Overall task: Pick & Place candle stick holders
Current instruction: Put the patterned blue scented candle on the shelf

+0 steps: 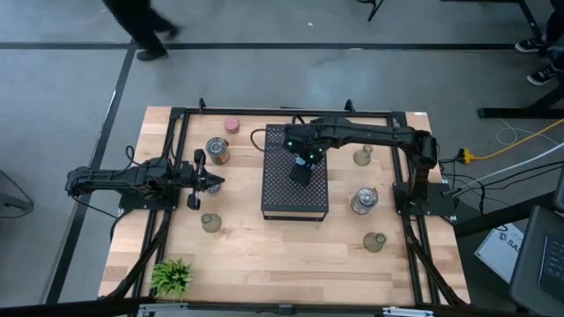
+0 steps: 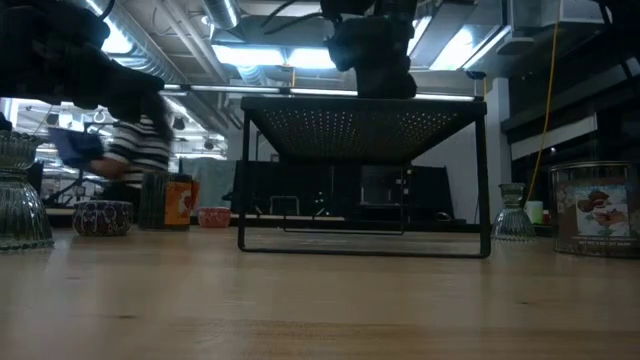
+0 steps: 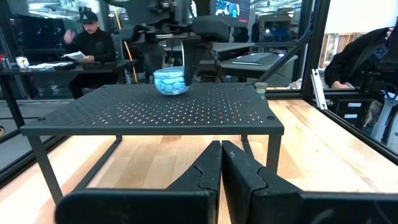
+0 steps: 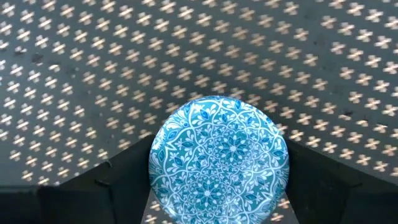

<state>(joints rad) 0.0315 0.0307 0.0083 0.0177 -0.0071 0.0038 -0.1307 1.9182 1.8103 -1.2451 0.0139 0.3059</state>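
A blue patterned candle holder (image 4: 217, 158) sits on top of the black perforated tray (image 1: 282, 198), between the fingers of my right gripper (image 1: 301, 172), which reaches down over the tray. It also shows in the left wrist view (image 3: 170, 81). My left gripper (image 3: 221, 168) is shut and empty, level at the table's left (image 1: 196, 180), pointing at the tray. Other holders stand on the table on their bases: pink (image 1: 232, 125), silvery (image 1: 217, 151), glass (image 1: 363, 201), and olive ones (image 1: 211, 223), (image 1: 362, 157), (image 1: 374, 241). My right gripper pinches the blue holder by its round side wall (image 4: 283, 155), one finger (image 4: 118, 180) on each side. The fingers come from above, pointing down. The holder stands upright, its base on or just at the tray's top (image 3: 186, 102).
A small green plant (image 1: 172, 276) stands at the near left corner. A black frame (image 1: 181, 114) runs round the table's edges. People show in the room beyond the table (image 3: 90, 37). Bare wood lies near the front edge (image 1: 282, 255).
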